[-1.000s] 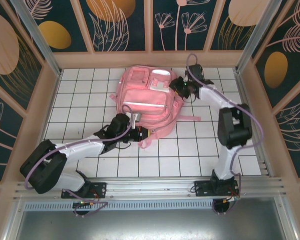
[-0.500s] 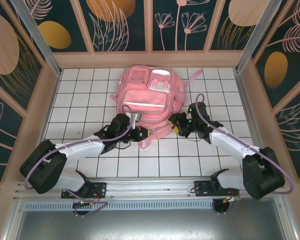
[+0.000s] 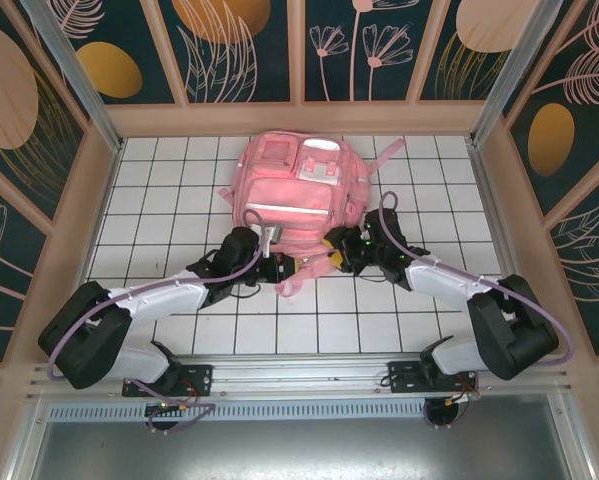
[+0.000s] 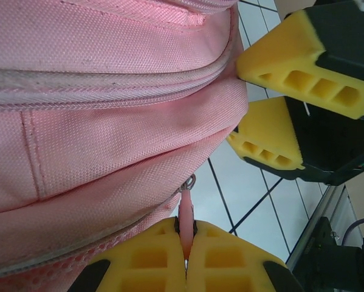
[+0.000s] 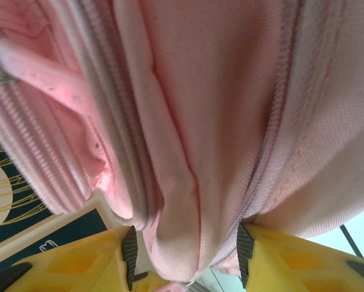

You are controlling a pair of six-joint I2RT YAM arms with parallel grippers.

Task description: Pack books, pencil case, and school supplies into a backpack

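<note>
Pink woven cloth, soft and slack: I judge the backpack (image 3: 294, 195) will sag and drag, so seams are the best hold. My left gripper (image 4: 185, 243) is clamped on its zipper pull (image 4: 185, 213), the bag just ahead. My right gripper (image 5: 185, 250) is closing on a fold of the bag's edge opposite. The tiled table (image 3: 169, 190) lies beneath and looks slick, with walls (image 3: 299, 50) close around.

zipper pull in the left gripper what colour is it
Pink zipper pull, like the backpack; best in the left wrist view.

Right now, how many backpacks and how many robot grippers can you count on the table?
Backpack: 1, the pink backpack
Grippers: 2, the left gripper and the right gripper
Total: 3
</note>
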